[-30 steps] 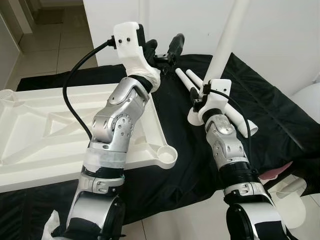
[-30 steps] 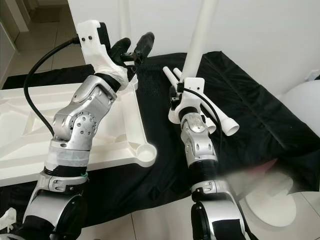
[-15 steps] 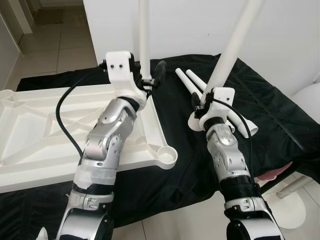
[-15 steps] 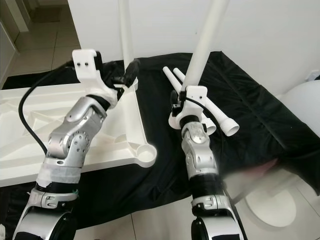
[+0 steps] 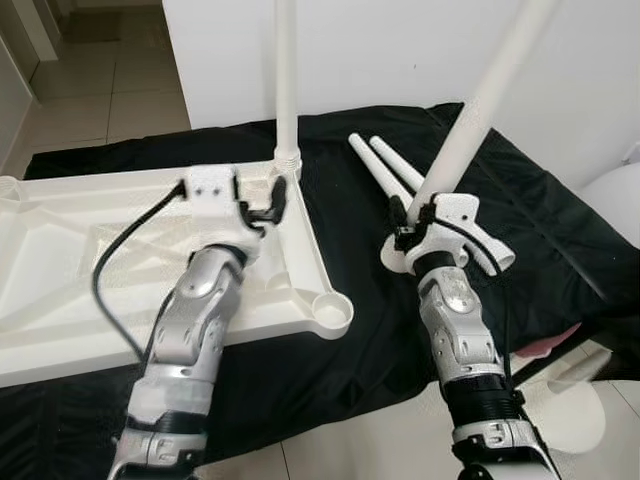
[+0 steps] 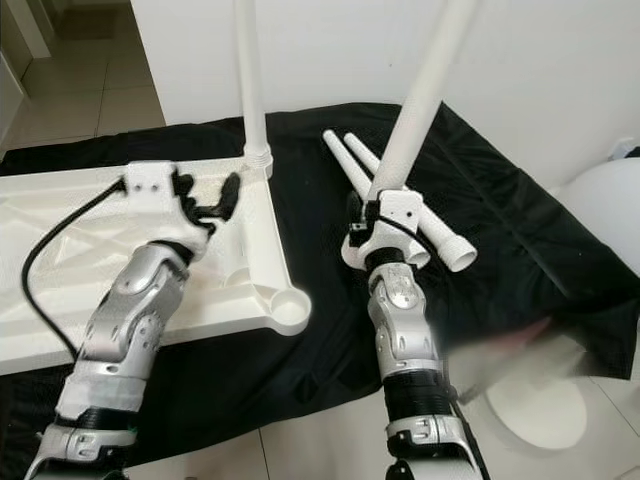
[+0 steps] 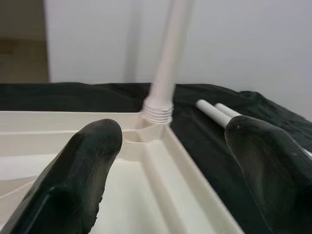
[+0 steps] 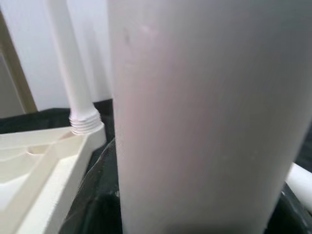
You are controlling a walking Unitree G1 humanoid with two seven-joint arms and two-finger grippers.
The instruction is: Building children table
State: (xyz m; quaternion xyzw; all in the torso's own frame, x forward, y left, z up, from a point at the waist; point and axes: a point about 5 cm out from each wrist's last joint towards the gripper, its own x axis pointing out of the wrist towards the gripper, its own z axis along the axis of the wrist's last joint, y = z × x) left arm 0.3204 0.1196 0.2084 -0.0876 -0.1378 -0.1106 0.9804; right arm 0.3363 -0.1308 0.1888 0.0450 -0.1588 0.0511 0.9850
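Observation:
The white table top [image 5: 100, 250] lies upside down on a black cloth. One white leg [image 5: 286, 80] stands upright in its far right corner socket. My left gripper [image 5: 262, 200] hovers open over the top, just short of that leg, with nothing between its fingers [image 7: 83, 170]. My right gripper [image 5: 405, 215] is shut on a second white leg [image 5: 480, 110], held tilted above the cloth to the right of the top. This leg looms close in the right wrist view [image 8: 195, 122]. The near right corner socket [image 5: 333, 312] is empty.
Two loose white legs [image 5: 385, 170] lie side by side on the black cloth [image 5: 560, 250] behind my right gripper. A white wall rises close behind. A round white object [image 5: 615, 200] stands at the far right, and tiled floor lies in front.
My left arm has come down from its raised pose and drawn back from the upright leg, fingers open. The leg in my right gripper leans further to the right.

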